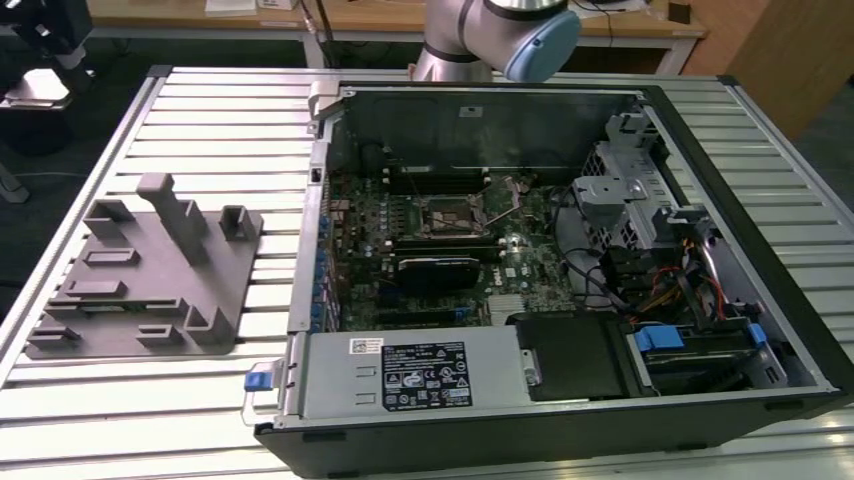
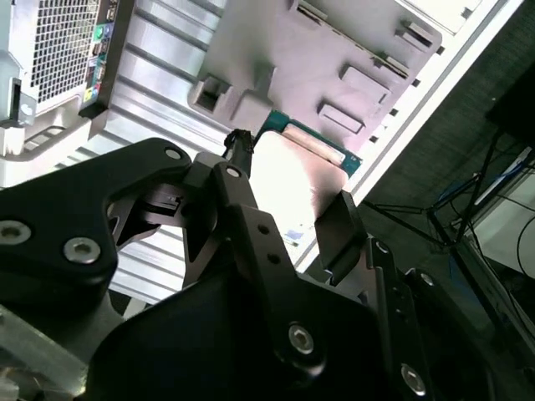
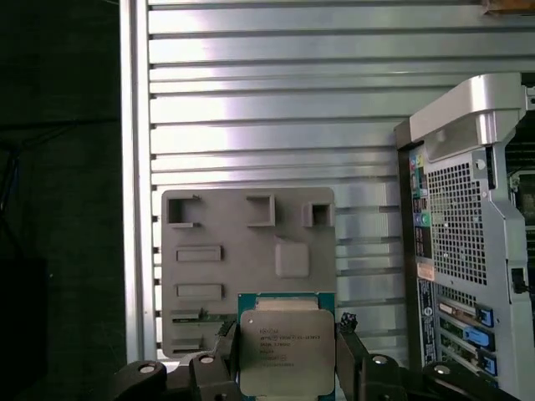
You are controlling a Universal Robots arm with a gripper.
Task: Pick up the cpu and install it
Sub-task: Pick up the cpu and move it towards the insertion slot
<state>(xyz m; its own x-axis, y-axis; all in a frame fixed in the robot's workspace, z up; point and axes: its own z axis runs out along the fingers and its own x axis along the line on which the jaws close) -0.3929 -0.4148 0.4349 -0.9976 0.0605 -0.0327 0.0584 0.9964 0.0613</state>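
Pickup looks done: the gripper (image 3: 287, 361) is clamped part-way closed on two opposite edges of the cpu (image 3: 287, 338), seemingly held clear above the grey fixture (image 3: 247, 242), so installing calls for a level, square approach to the socket (image 1: 447, 212), well apart from that fixture.

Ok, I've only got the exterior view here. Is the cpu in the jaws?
Observer: Yes. In the first wrist view the cpu sits gripped between the jaws, with its silver lid toward that camera.
Operator: What's behind it there?
Observer: The gray fixture lying on the slatted table, with the computer case's rear panel beside it.
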